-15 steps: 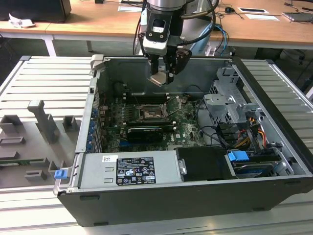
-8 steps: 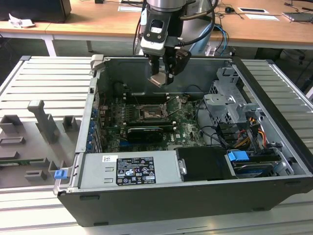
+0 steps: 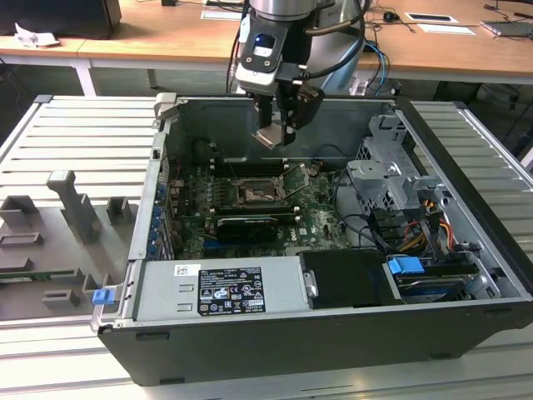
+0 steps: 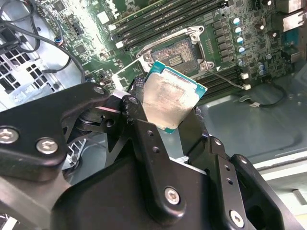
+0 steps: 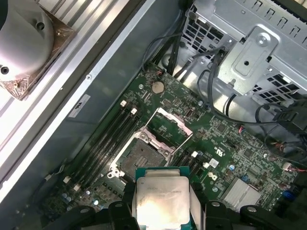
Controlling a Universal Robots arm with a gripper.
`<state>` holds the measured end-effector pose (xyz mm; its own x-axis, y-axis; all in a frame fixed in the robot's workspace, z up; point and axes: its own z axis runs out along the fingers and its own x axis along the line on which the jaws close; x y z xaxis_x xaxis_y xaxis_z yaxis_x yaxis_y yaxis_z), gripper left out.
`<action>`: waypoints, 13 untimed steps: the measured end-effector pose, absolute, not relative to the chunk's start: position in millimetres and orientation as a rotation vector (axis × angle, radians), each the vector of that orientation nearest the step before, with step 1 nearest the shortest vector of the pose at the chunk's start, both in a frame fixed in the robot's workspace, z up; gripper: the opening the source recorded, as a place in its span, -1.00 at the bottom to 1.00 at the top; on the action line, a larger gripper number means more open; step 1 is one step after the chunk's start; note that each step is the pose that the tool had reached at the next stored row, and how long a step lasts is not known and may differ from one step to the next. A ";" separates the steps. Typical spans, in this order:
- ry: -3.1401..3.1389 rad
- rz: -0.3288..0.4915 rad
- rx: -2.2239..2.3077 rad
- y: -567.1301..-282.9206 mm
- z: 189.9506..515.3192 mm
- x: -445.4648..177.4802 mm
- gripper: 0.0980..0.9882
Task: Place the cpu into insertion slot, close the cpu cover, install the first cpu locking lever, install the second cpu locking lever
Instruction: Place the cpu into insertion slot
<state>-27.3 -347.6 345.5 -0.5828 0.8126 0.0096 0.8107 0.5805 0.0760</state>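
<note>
Exterior view: a single robot arm (image 3: 283, 12) reaches down into an open grey and black desktop computer case (image 3: 250, 342) that lies on its side. The arm's black two-fingered gripper (image 3: 276, 136) hangs above the green circuit board (image 3: 321, 208). Its jaws are closed partway onto the cpu (image 3: 271, 137), a small flat square chip with a pale silver metal top, and pinch it by two opposite edges. The chip is in the air at a slant, well clear of the board.

Below it lies the insertion slot (image 3: 252, 193), a square socket with a dark pin field and a metal rim, with nothing in it. In the first wrist view, the cpu cover (image 5: 175, 120), a thin silver metal frame with a square window, stands swung open at the socket's edge.

Likely risks from here:
- A chip set down tilted or off-centre could bend the socket pins.
- The thin edge grip could let the chip slip.
- The fingers could knock the raised cover.
</note>
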 end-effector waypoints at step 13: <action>2.720 0.111 1.510 -347.7 343.9 -27.3 -0.03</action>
<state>-27.3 -347.7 343.9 -0.5290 0.8485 0.0096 0.8465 0.5269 0.0760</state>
